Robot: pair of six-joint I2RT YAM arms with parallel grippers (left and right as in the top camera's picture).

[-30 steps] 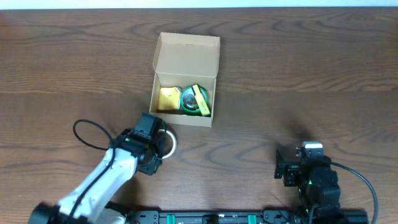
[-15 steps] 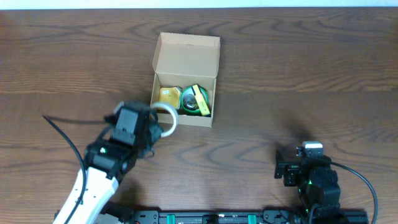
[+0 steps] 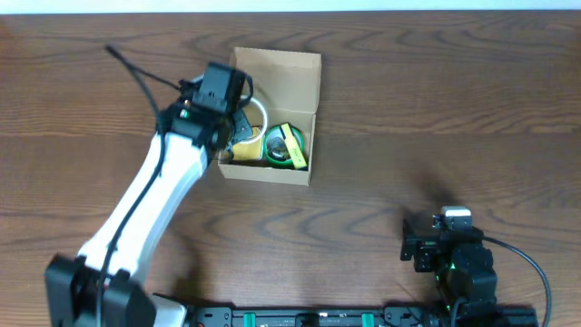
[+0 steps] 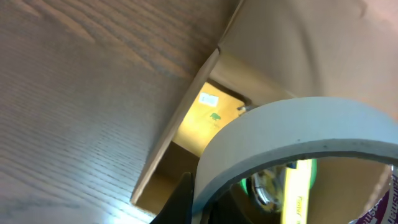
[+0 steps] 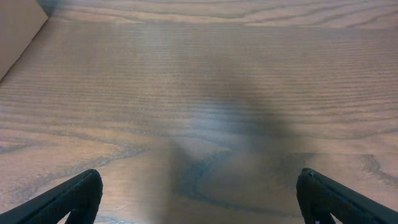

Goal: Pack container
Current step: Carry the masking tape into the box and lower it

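The container (image 3: 289, 74) is a tan cardboard box with its flap lid open, at the table's upper middle. Inside lie a pale-yellow pad (image 3: 243, 153) and a green and yellow item (image 3: 288, 145). My left gripper (image 3: 243, 116) is shut on a white tape roll (image 3: 260, 113) and holds it over the box's left half. In the left wrist view the tape roll (image 4: 292, 134) arcs over the box's inside, with the yellow pad (image 4: 208, 118) below. My right gripper (image 5: 199, 193) is open and empty over bare wood at the front right.
The wooden table (image 3: 436, 100) extends around the box. The right arm (image 3: 449, 254) sits at the front edge. A corner of the box (image 5: 18, 28) shows at the top left of the right wrist view.
My left gripper has carried the tape roll from in front of the box up and back until it hangs over the box's left half. The right arm has not moved.
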